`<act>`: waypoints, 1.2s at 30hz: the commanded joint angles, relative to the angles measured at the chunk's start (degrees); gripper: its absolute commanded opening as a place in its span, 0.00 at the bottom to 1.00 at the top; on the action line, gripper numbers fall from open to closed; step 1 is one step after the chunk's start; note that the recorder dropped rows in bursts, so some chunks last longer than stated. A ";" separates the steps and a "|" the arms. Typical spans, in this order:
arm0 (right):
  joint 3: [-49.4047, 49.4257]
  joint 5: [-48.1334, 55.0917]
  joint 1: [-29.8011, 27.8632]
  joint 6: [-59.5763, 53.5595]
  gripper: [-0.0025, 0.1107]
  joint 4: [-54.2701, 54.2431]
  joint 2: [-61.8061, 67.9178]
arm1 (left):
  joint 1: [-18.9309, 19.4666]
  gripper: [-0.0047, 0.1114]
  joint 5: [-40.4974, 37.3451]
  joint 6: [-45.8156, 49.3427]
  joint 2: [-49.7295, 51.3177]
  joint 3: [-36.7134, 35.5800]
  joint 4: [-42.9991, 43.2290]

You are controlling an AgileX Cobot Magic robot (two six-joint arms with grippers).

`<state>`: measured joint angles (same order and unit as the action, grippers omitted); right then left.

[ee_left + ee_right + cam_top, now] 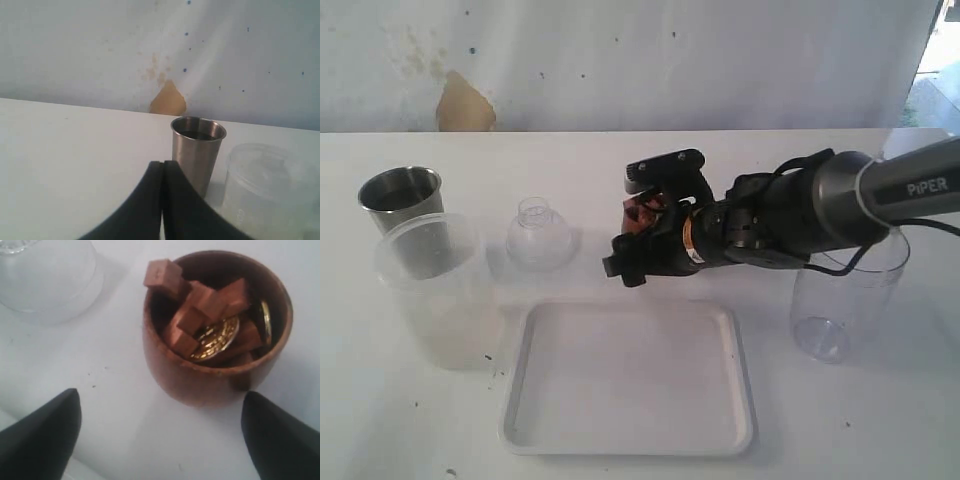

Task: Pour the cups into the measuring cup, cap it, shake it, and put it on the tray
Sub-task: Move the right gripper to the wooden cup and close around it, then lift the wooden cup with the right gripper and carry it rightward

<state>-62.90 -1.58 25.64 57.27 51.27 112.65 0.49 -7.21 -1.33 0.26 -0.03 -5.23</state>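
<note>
Exterior view: four cups point(430, 290), one tray point(630, 385)

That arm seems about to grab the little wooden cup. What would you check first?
1. Right gripper jaws open: ok.
2. Wooden cup upright, cubes and coins inside: ok.
3. Cup centred between the fingers: not ok, it sits nearer one finger.
4. Measuring cup upright, lid off and standing on the table: ok.
5. Left gripper shut, over by the steel tumbler, away from the wooden cup: ok.
</note>
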 commanded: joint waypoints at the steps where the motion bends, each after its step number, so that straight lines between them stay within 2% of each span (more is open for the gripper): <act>1: -0.48 2.84 -0.64 -2.69 0.72 0.13 -0.59 | 0.11 0.04 0.72 0.06 -0.26 0.03 -0.07; 5: -0.48 3.93 -1.71 -4.86 0.72 0.13 -1.54 | 0.11 0.04 0.72 0.06 -0.26 0.03 -0.07; 9: -0.98 -5.43 -1.87 -4.47 0.72 -0.51 1.76 | 0.11 0.04 0.72 0.06 -0.26 0.03 -0.07; 14: -4.71 0.72 -1.87 -6.14 0.72 -1.99 4.91 | 0.11 0.04 0.72 0.06 -0.26 0.03 -0.07; 21: -7.03 -4.02 -3.00 -7.10 0.72 -1.99 6.69 | 0.11 0.04 1.09 0.20 -0.26 0.03 -0.09; 36: -11.90 -3.70 -3.00 -8.16 0.72 -1.99 11.92 | 0.11 0.04 1.09 0.20 -0.26 0.03 -0.09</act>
<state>-73.93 -4.54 22.94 49.88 49.31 123.85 0.49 -7.00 -1.22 0.26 -0.03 -5.23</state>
